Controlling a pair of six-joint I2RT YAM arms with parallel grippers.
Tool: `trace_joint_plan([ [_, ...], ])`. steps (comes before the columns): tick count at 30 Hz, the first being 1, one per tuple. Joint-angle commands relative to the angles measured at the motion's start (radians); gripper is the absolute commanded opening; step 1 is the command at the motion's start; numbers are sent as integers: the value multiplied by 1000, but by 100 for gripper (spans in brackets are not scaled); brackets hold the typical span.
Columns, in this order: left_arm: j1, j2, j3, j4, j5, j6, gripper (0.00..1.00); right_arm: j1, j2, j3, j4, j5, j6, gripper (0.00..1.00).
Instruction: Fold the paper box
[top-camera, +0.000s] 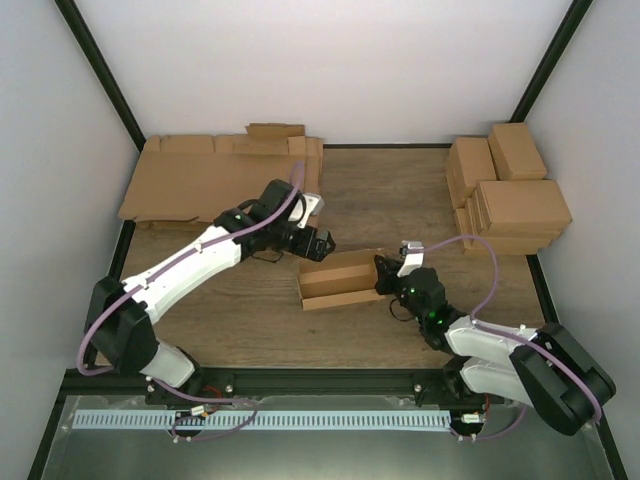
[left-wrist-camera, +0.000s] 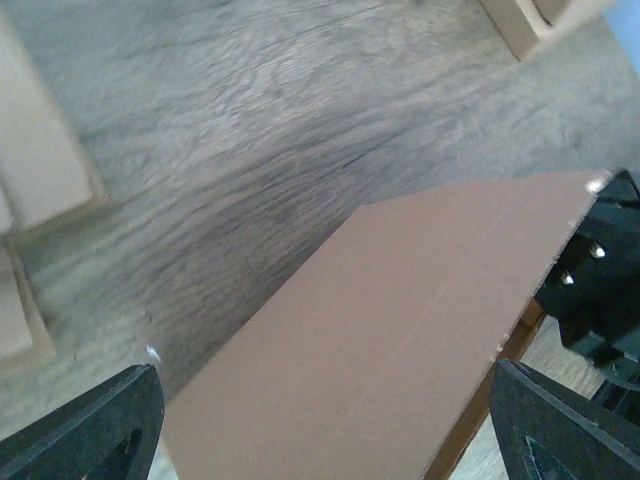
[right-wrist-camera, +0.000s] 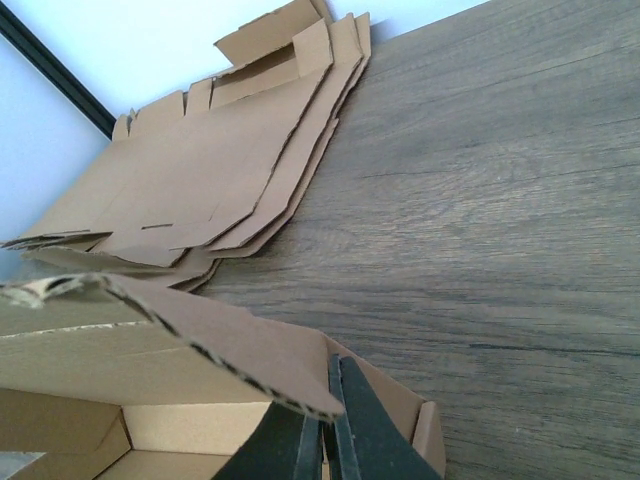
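The paper box (top-camera: 338, 281) sits at the table's (top-camera: 400, 195) middle, left gripper (top-camera: 322, 243) just behind it, right gripper (top-camera: 385, 276) at its right end.

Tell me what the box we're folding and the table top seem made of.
The paper box: corrugated cardboard, plain matte brown; its cut edge shows wavy fluting between two liners. The table: looks like wood or a wood-print laminate, grey-brown with visible grain; which one can't be told.

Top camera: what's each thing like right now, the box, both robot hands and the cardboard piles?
paper box: half folded, sides up, top open.
left gripper: open, holding nothing, by the box's left end.
right gripper: shut, at the box's right end.
flat sheets: unfolded, piled far left.
finished boxes: closed, stacked far right.
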Motion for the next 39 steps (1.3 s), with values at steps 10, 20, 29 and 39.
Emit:
trace_joint_plan([
  [10, -2, 106, 111, -49, 204, 501, 95, 23, 64, -22, -140, -36, -24, 1],
  [20, -10, 112, 102, -54, 139, 582, 95, 25, 60, -24, -134, -39, -31, 1],
  [29, -30, 145, 122, -100, 34, 646, 71, 25, 52, -29, -132, -41, -31, 1],
  [39, -100, 148, 121, -75, -86, 665, 52, 25, 55, -27, -133, -42, -31, 1],
])
